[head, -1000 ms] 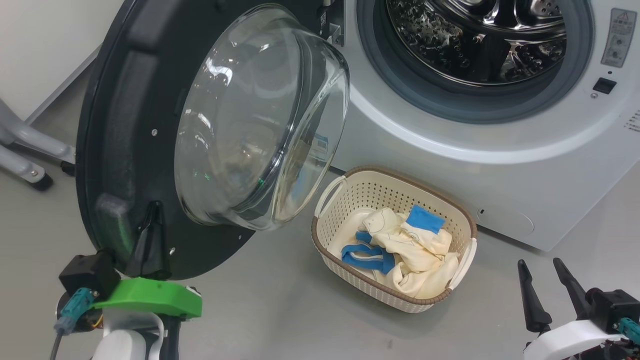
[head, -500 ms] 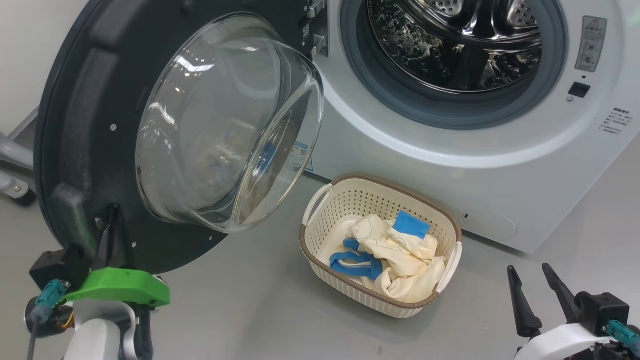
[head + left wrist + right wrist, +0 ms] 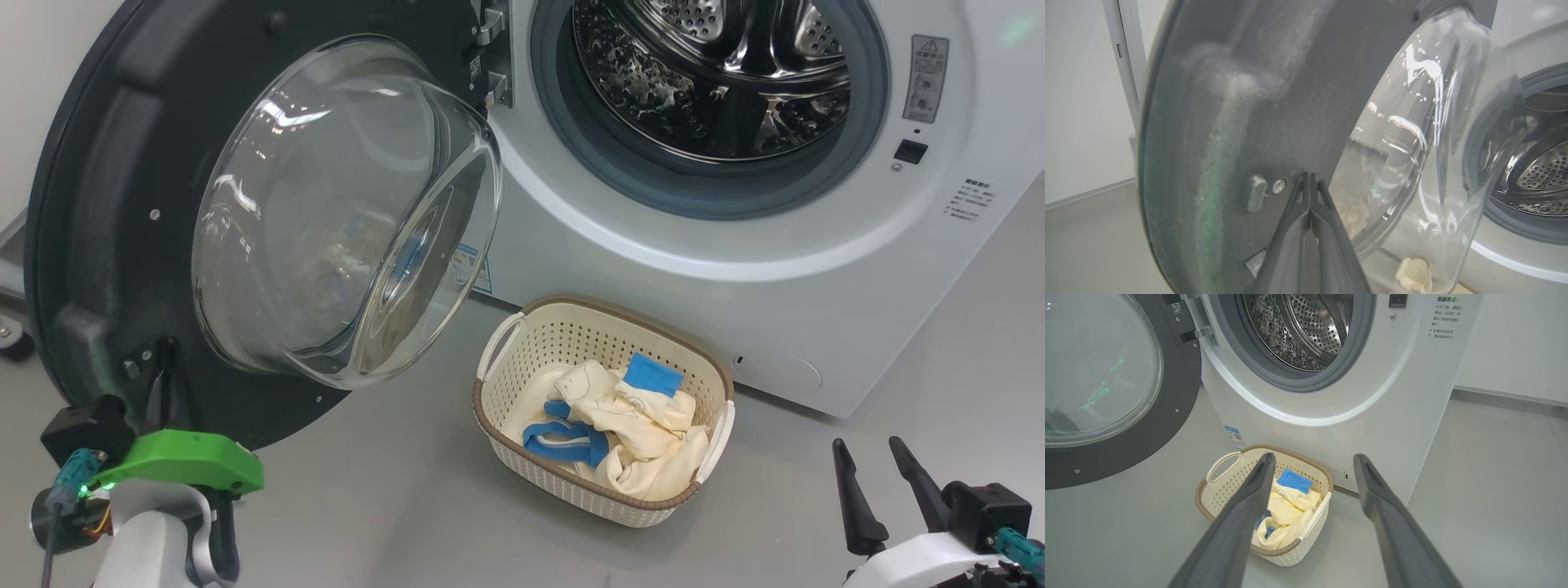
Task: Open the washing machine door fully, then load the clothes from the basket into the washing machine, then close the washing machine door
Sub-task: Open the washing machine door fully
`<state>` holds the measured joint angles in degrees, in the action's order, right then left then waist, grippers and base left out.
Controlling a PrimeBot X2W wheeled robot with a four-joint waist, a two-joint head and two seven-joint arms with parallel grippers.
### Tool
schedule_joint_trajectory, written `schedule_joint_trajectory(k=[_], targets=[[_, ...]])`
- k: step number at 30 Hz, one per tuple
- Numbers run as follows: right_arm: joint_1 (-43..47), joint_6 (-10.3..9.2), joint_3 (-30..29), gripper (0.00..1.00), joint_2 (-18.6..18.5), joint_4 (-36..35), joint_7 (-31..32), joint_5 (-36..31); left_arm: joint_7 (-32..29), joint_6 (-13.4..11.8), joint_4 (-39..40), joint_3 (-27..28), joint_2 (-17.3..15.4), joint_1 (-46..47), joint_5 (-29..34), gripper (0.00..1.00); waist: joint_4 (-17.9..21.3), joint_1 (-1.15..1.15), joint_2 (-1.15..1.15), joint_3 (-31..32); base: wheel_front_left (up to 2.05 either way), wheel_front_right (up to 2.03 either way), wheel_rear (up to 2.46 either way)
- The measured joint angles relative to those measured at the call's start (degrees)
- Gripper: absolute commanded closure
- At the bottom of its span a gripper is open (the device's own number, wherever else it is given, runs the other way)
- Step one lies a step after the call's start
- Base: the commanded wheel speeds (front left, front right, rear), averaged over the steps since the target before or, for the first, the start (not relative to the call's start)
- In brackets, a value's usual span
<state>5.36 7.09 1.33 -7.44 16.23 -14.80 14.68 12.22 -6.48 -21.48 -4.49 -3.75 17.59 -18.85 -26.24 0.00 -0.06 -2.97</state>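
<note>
Clothes (image 3: 633, 412), judged soft, light and prone to trail, lie bunched in the basket (image 3: 563, 482); advise pinching a raised fold with right gripper (image 3: 865, 445), fingers apart, while left gripper (image 3: 1309, 176), fingers together, rests against the washing machine door (image 3: 98, 212).

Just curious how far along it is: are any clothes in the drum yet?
No, the drum shows bare steel inside, and the clothes lie in the basket.

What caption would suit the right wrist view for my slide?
Open right gripper points toward the basket of clothes in front of the washing machine, whose door stands open.
</note>
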Motion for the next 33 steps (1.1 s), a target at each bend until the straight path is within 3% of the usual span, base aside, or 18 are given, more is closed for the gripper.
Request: schedule_joint_trajectory(k=[24, 33], targets=[[0.35, 0.00, -0.21, 0.00, 0.38, -0.04, 0.00, 0.03, 1.53, 0.30, -8.55, 1.34, -0.71, 3.90, 0.00, 1.00, 0.78, 0.00, 0.00, 0.77, 0.00, 0.00, 0.00], [0.35, 0.00, -0.33, 0.00, 0.40, -0.07, 0.00, 0.03, 1.93, 1.80, -9.96, 1.19, -0.29, 4.56, -0.34, 1.00, 0.69, 0.00, 0.00, 0.71, 0.00, 0.00, 0.00]])
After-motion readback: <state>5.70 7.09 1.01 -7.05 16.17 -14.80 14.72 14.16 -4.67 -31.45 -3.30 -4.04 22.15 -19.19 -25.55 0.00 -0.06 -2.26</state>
